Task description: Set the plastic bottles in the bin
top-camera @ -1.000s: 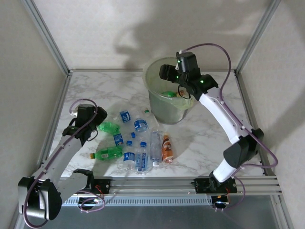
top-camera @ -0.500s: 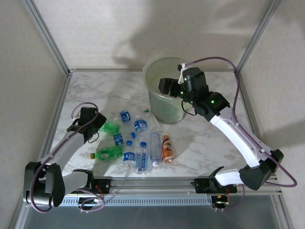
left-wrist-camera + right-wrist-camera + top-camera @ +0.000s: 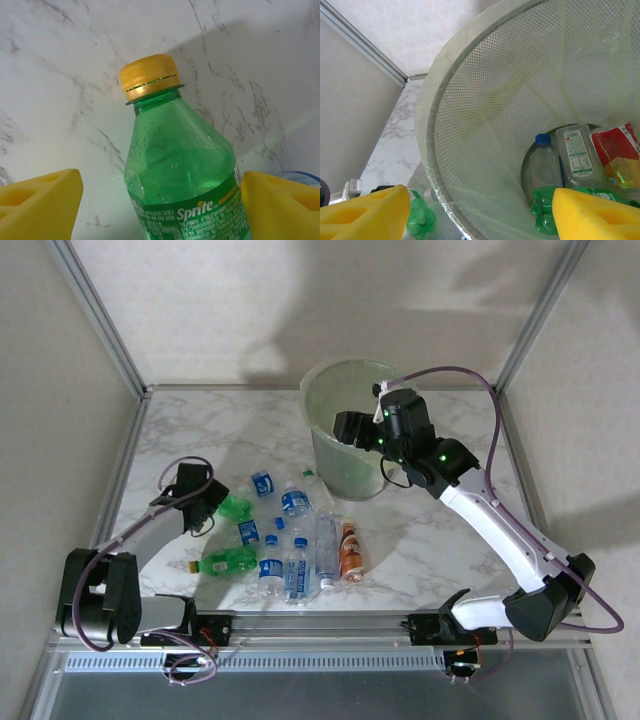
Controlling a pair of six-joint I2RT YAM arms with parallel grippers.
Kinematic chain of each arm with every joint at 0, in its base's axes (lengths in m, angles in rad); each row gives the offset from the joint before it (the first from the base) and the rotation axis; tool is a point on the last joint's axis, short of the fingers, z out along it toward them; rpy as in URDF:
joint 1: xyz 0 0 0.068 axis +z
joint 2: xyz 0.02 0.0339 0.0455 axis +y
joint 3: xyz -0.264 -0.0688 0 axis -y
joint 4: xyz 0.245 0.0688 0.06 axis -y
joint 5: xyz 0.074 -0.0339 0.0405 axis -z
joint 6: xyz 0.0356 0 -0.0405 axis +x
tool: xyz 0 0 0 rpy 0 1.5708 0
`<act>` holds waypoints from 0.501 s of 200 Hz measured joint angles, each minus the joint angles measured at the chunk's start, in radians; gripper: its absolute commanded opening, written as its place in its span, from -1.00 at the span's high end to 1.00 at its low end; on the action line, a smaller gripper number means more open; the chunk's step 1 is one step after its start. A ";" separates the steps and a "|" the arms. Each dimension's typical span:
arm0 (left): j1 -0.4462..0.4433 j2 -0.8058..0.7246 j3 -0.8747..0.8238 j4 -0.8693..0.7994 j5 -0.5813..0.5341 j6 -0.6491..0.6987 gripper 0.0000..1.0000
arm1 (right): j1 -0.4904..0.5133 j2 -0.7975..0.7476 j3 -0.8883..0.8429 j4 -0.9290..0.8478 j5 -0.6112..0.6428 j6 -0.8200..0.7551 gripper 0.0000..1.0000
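The left gripper (image 3: 160,200) has come down with its jaws apart on either side of a green Sprite bottle (image 3: 175,165), not yet pinching it. That bottle lies well left of the bin (image 3: 330,390). The right gripper (image 3: 480,210), spread and empty, hovers at the bin above the binned bottles (image 3: 572,150). One drop looks finished and the next pick is starting, with loose bottles (image 3: 295,570) left beside the bin.
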 measured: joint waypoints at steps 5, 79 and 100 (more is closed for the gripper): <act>-0.003 0.006 0.002 0.006 0.000 -0.001 -0.63 | 0.001 0.000 0.000 0.000 0.000 0.001 -0.51; -0.048 0.123 0.018 0.050 -0.002 -0.026 -0.59 | 0.003 -0.019 -0.037 0.000 0.015 0.013 -0.51; -0.049 0.127 0.019 0.050 -0.009 -0.029 -0.56 | 0.003 -0.032 -0.047 0.000 0.018 0.017 -0.51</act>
